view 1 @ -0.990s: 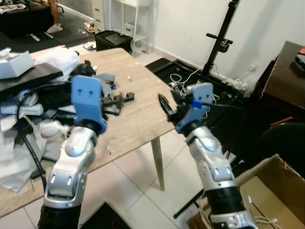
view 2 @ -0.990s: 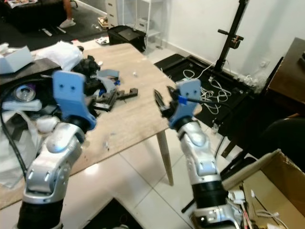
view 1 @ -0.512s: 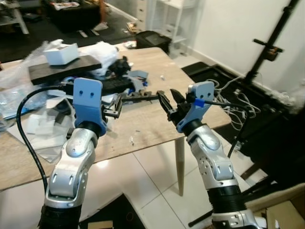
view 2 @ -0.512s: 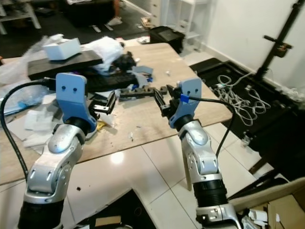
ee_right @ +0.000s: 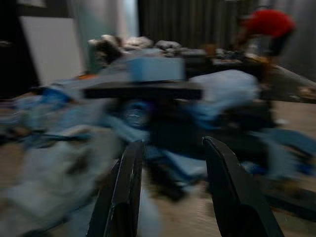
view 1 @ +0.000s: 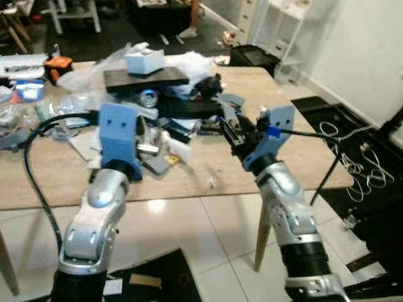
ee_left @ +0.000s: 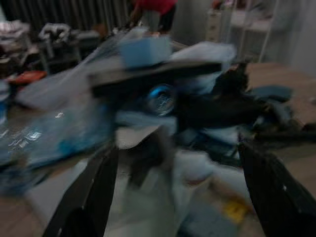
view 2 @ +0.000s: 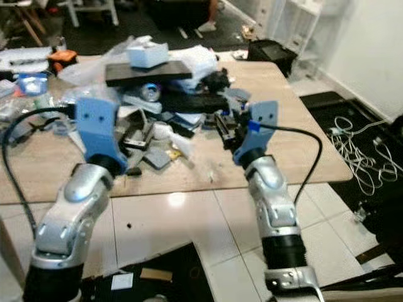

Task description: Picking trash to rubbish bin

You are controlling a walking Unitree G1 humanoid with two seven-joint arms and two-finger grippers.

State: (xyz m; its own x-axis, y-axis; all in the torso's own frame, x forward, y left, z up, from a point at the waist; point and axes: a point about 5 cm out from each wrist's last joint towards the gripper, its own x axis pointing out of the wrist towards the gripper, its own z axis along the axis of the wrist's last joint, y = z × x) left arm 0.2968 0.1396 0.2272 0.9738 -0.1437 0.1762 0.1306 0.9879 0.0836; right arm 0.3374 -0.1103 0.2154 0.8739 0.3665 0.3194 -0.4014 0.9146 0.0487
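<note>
A wooden table (view 1: 38, 182) carries a heap of trash: crumpled plastic bags (view 1: 38, 107), paper scraps, black parts, and a drinks can (view 1: 149, 97) lying under a black board (view 1: 145, 77) with a white box (view 1: 144, 61) on top. Both arms are raised at the table's near edge. My left gripper (ee_left: 177, 150) is open, fingers spread wide, facing the can (ee_left: 160, 98) and the paper in front of it. My right gripper (view 1: 230, 131) is open too, with nothing between its fingers (ee_right: 123, 192), pointing at the black parts in the middle of the heap. Both wrist views are blurred.
White tiled floor lies under the table, with cardboard scraps (view 1: 145, 281) near my feet. Loose cables (view 1: 352, 151) lie on the floor to the right. A white shelf (view 1: 277, 25) stands at the back right, and a person's legs (view 1: 192, 19) show beyond the table.
The whole picture has swung left, from the table's right corner and a cardboard box to the full cluttered tabletop. Both arms stay raised with the fingers open as before.
</note>
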